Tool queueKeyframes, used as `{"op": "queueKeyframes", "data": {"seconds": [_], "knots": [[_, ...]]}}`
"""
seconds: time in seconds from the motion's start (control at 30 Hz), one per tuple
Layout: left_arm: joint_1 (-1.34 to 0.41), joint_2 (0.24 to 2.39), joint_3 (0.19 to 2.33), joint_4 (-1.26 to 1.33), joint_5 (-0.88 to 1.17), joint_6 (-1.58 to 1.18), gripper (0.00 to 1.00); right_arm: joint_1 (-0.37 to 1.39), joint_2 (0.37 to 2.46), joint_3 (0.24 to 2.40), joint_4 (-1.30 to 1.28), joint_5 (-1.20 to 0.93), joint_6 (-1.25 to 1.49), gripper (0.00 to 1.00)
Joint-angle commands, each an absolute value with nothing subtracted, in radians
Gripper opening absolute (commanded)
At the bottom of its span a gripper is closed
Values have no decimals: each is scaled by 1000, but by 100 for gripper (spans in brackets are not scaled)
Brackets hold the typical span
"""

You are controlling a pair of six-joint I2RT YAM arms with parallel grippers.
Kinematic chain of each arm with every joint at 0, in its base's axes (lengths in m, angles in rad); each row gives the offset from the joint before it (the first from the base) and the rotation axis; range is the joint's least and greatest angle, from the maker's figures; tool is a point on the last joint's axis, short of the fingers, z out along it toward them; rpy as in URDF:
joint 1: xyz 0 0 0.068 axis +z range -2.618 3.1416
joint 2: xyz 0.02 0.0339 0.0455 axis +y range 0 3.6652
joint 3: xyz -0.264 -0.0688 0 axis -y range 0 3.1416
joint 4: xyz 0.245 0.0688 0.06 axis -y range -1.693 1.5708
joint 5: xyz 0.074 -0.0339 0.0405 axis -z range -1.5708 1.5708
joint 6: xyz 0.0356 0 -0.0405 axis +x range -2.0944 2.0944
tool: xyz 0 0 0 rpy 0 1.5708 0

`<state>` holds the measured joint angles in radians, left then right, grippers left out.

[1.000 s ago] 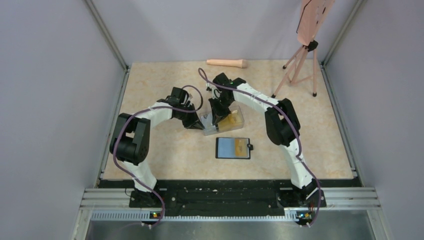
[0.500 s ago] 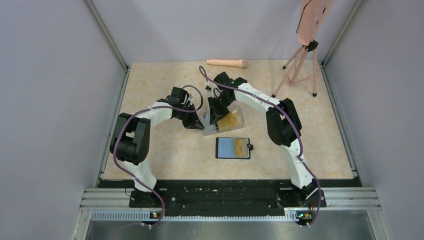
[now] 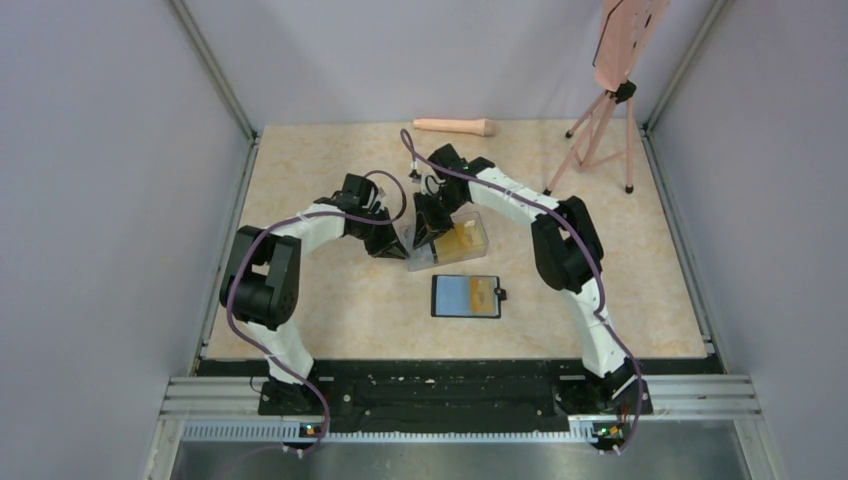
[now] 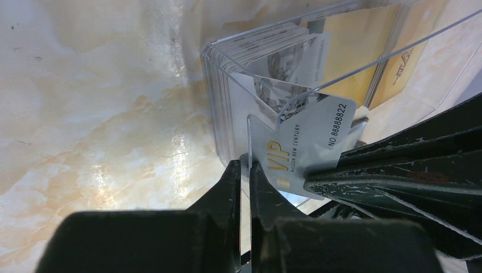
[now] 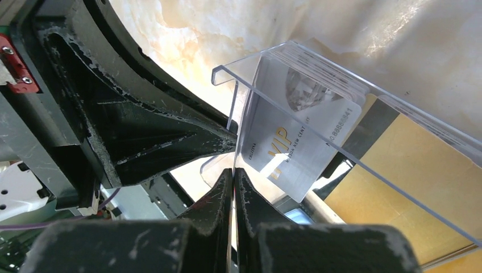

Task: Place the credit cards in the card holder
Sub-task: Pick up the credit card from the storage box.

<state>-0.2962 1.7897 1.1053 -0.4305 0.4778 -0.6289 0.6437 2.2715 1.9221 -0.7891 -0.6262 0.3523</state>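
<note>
The credit cards [image 4: 258,48] stand packed on edge in a clear box [image 3: 480,240] at the middle of the top view, the grey ones at its left end and the yellow-orange cards [image 5: 398,199] further right. One grey card [image 4: 307,148], marked VIP, sits tilted against the stack. The right gripper [image 5: 233,173] pinches its edge with jaws pressed flat together. The left gripper [image 4: 244,170], jaws narrow, clamps the box's thin end wall from the left. The card holder [image 3: 466,296] lies open on the table [image 3: 330,300], just below the box and apart from it
</note>
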Motion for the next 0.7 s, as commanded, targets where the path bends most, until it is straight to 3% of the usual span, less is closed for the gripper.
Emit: {"op": "queueKeyframes", "data": {"seconds": [0.0, 0.17, 0.3, 0.33, 0.4, 0.67], "knots": [[-336, 1852, 1091, -422, 466, -616, 0, 649, 2233, 1936, -759, -613, 350, 0], [-337, 1856, 1089, -417, 472, -622, 0, 650, 2241, 1928, -768, -605, 335, 0], [-337, 1854, 1086, -414, 472, -626, 0, 650, 2259, 1924, -763, -623, 323, 16], [-337, 1854, 1086, -414, 471, -626, 0, 651, 2267, 1929, -762, -635, 322, 16], [-337, 1855, 1088, -414, 474, -628, 0, 650, 2275, 1928, -746, -660, 330, 0], [-320, 1832, 1083, -401, 436, -675, 0, 624, 2192, 1926, -742, -585, 332, 0]]}}
